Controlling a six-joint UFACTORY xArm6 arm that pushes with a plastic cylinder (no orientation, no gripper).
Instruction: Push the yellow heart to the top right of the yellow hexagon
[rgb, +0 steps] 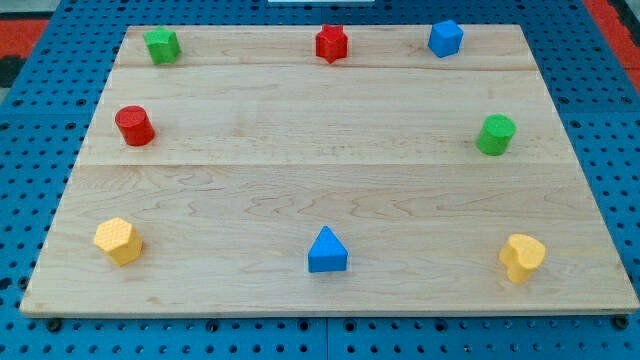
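The yellow heart (522, 256) lies near the board's bottom right corner. The yellow hexagon (118, 240) lies near the bottom left corner, far from the heart across the board. My tip does not show in the camera view, and no part of the rod is visible.
A blue triangle (327, 250) sits at bottom centre between the two yellow blocks. A red cylinder (134, 126) is at left, a green cylinder (495, 134) at right. Along the top stand a green block (160, 45), a red star (331, 43) and a blue cube (445, 38).
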